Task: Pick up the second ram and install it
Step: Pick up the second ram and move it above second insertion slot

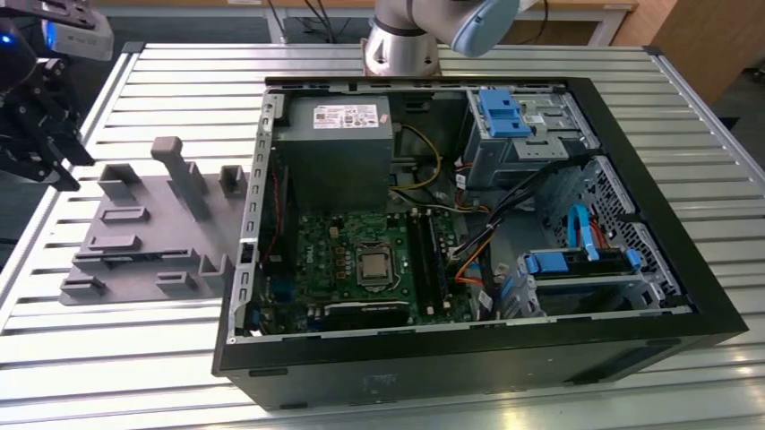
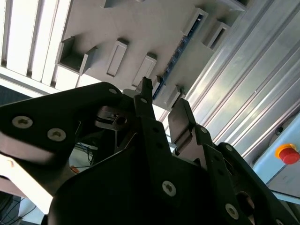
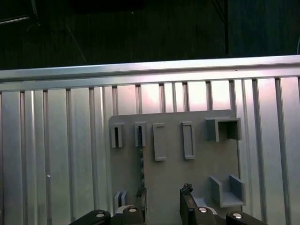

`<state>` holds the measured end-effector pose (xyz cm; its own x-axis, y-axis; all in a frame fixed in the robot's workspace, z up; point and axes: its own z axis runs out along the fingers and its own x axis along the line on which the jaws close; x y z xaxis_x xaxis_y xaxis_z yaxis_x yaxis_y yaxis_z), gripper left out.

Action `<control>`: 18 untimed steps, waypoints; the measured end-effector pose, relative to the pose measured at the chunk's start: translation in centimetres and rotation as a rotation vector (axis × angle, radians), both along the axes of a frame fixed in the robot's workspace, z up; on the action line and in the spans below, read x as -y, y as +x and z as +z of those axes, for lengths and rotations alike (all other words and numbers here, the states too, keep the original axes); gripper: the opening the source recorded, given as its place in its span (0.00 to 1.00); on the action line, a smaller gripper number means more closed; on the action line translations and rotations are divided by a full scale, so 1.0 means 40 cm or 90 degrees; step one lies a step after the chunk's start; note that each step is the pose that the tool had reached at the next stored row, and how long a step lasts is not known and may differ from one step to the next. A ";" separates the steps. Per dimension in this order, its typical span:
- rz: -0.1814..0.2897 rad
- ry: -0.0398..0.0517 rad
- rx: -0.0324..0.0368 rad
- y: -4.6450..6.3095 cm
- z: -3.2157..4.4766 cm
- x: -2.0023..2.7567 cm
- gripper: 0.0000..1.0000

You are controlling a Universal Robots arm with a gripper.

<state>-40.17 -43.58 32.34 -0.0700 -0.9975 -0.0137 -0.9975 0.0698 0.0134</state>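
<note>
Black claw (image 3: pixel 164 194) hung over the grey plastic holder tray (image 3: pixel 206 159), fingers spread, nothing held. Thin dark-green RAM strip (image 3: pixel 141 163) stood on edge in a tray slot. Probably light, stiff, fragile: pinch flat faces mid-length.

computer case (image 1: pixel 478 363) 1 | grey holder tray (image 1: pixel 143 244) 1 | ram strip (image 2: pixel 182 49) 1 | motherboard (image 1: pixel 340 246) 1 | power supply (image 1: pixel 340 148) 1
</note>
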 end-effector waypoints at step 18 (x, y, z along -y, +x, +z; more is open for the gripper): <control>0.000 0.0000 0.0000 -0.004 -0.051 0.000 0.42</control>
<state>-40.34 -43.60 30.28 -0.0701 -0.9974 -0.0137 -0.9975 0.0699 0.0134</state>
